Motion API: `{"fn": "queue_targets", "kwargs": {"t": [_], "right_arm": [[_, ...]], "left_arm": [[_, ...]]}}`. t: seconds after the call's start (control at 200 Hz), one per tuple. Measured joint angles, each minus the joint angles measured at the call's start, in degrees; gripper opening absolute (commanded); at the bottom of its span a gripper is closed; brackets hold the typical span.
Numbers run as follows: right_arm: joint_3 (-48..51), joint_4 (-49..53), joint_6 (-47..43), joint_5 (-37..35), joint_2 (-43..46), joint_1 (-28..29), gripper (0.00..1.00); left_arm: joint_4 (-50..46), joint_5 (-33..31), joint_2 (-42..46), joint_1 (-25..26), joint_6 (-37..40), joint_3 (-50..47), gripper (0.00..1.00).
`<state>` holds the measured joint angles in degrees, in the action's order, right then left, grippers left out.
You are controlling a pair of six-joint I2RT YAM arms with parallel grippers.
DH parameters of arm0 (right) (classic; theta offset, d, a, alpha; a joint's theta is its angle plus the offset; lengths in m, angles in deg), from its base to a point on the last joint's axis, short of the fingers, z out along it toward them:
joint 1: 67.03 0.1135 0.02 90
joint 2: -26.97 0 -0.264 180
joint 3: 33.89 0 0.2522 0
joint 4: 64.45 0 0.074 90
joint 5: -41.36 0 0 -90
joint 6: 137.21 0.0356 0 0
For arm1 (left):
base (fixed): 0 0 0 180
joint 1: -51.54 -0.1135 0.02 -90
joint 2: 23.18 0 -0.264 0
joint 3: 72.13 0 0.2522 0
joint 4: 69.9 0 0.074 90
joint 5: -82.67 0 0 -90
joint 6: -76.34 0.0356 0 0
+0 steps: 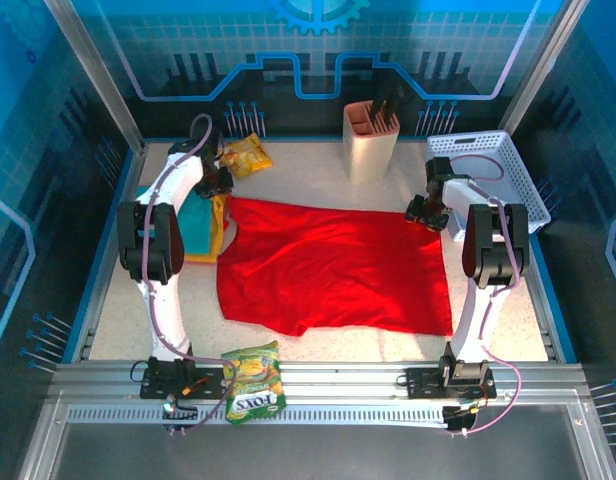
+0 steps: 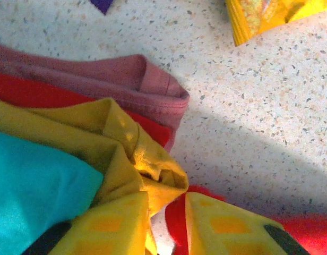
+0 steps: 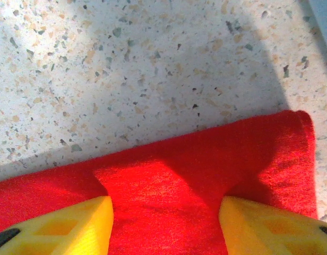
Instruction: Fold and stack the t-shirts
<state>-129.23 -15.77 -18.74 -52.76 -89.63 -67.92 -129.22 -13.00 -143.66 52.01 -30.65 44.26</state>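
Red t-shirt (image 1: 333,265), soft knit, flat on speckled bench (image 3: 126,64); right jaws spread wide astride its corner. Left jaws parted behind crumpled mustard t-shirt (image 2: 126,154), smooth teal t-shirt (image 2: 36,186) alongside.

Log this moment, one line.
red t-shirt spread out | left gripper at folded shirt stack, grip unclear | right gripper open over red corner

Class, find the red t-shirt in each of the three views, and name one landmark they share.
Top external: red t-shirt spread flat, table centre.
Left wrist: bottom edge, centre to right.
Right wrist: lower half, corner at right.
Shared landmark: speckled tabletop.
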Motion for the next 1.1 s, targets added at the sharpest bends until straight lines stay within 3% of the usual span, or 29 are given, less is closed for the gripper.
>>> {"fn": "queue_targets", "kwargs": {"t": [0.315, 0.51, 0.776, 0.966, 1.101], "right_arm": [[1.3, -0.8, -0.2, 2.0, 1.7, -0.2, 0.65], [1.6, -1.2, -0.6, 3.0, 6.4, 0.5, 0.76], [2.5, -1.3, -0.7, 3.2, 13.7, 3.3, 0.82], [8.7, -1.5, -0.3, 4.7, 18.9, 4.2, 0.83], [13.4, -1.5, 0.1, 5.9, 21.6, 4.4, 0.84]], "left_arm": [[1.0, 1.4, -0.3, 0.1, -1.0, -0.1, 0.48], [1.6, 0.1, 8.6, 2.6, -1.1, -8.9, 0.5], [2.9, -1.6, 20.7, 16.0, -0.6, -20.8, 0.5], [4.4, -5.7, 20.9, 26.9, 2.3, -29.7, 0.53], [4.7, -10.8, 19.4, 30.5, 3.8, -32.8, 0.54]]}}
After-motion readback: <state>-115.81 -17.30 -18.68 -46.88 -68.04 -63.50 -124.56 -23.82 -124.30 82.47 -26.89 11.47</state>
